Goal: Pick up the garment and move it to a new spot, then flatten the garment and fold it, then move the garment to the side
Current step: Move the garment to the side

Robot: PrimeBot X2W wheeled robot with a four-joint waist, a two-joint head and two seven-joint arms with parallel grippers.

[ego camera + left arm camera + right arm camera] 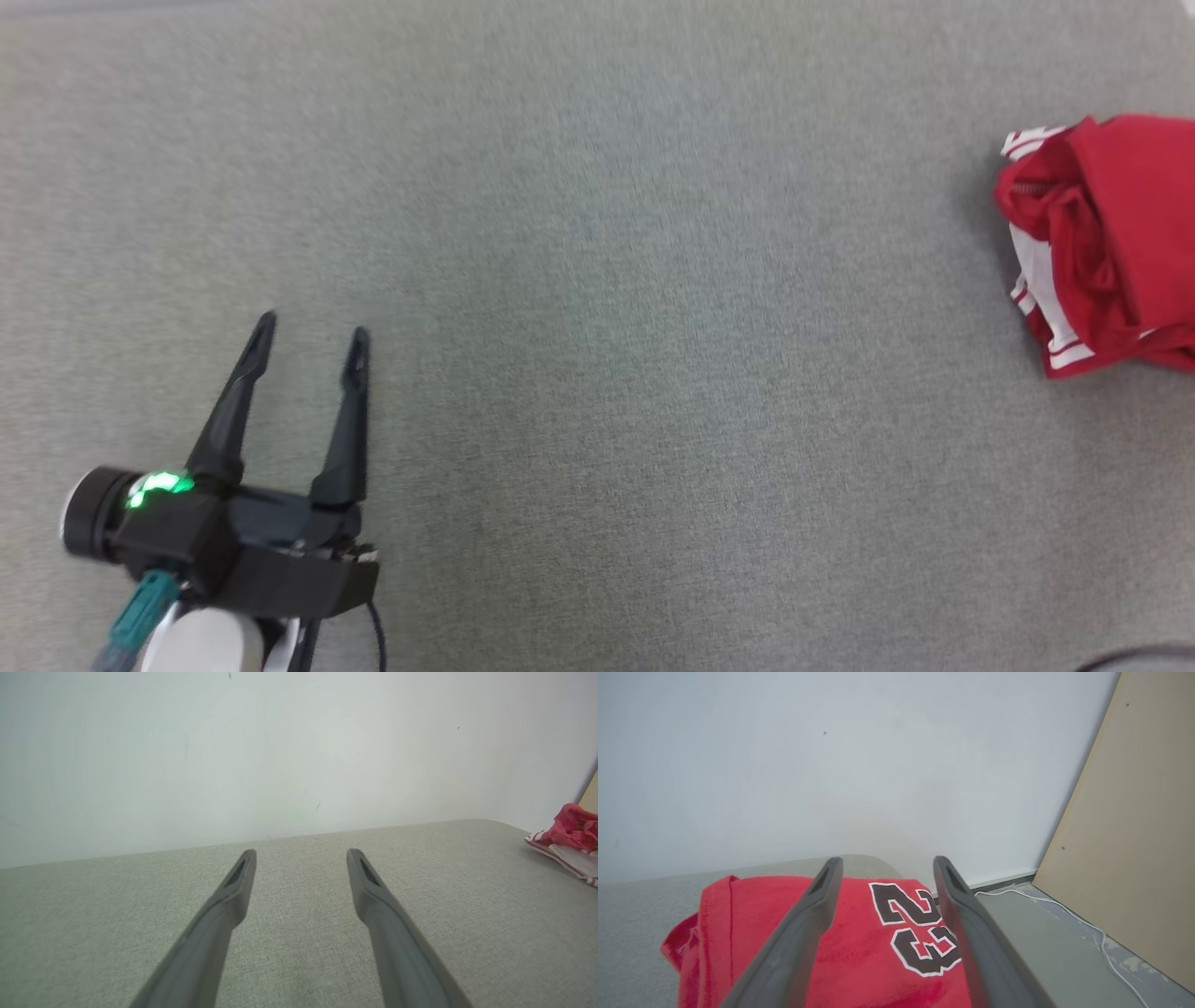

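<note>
Partly cropped red garment [1120,215], bunched; left tool [315,327] splayed

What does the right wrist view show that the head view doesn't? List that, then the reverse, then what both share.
Right wrist view adds: the open right hand pointing over the red garment, a black, white-edged number on it, a pale wall, a tan board and a white cable on the floor.
Head view adds: the open left hand at lower left with a green light, and the garment's white striped trim.
Both: the garment lying on the grey fabric surface, not gripped.
</note>
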